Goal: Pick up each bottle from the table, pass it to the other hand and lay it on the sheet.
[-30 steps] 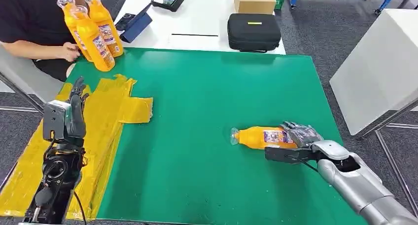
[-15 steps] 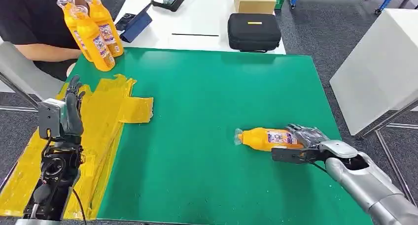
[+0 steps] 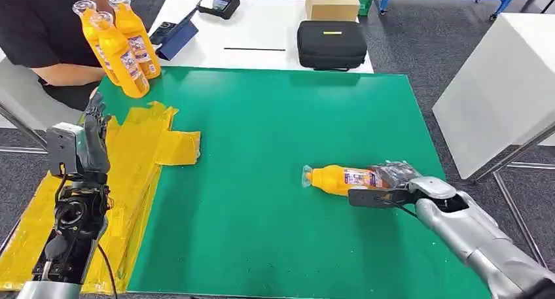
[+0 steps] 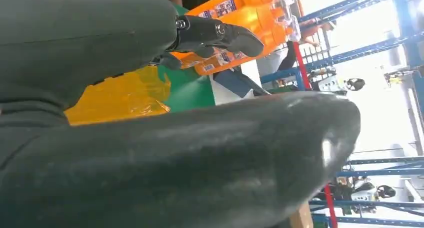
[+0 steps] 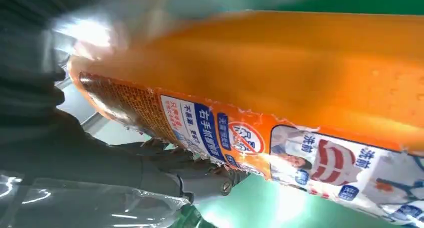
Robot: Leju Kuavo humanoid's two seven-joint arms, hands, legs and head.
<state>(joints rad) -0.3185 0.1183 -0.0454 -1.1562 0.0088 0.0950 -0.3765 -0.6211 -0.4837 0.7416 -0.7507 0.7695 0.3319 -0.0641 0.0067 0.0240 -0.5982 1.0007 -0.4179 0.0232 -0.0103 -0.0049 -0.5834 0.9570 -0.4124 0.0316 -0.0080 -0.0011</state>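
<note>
An orange bottle (image 3: 337, 180) lies on its side on the green mat (image 3: 275, 129), cap pointing left. My right hand (image 3: 396, 180) wraps its base end, thumb stretched along the near side. In the right wrist view the bottle (image 5: 280, 73) presses against the palm, with fingers (image 5: 200, 175) curled under its label. A crinkled yellow sheet (image 3: 141, 148) covers the mat's left side. My left hand (image 3: 93, 139) stands upright over the sheet's left part, fingers apart and holding nothing. In the left wrist view its fingers (image 4: 220, 36) point toward three upright orange bottles (image 4: 240, 18).
Three orange bottles (image 3: 118, 44) stand at the mat's far left corner beside a seated person (image 3: 39, 31). On the white table behind lie a black case (image 3: 330, 44), a cardboard box (image 3: 332, 1) and a blue folder (image 3: 173, 37). A white block (image 3: 504, 83) stands to the right.
The camera shifted slightly. My right hand closed further around the bottle's base and the bottle moved a little with it. The person's hand went out of sight behind the standing bottles. My left hand rose slightly.
</note>
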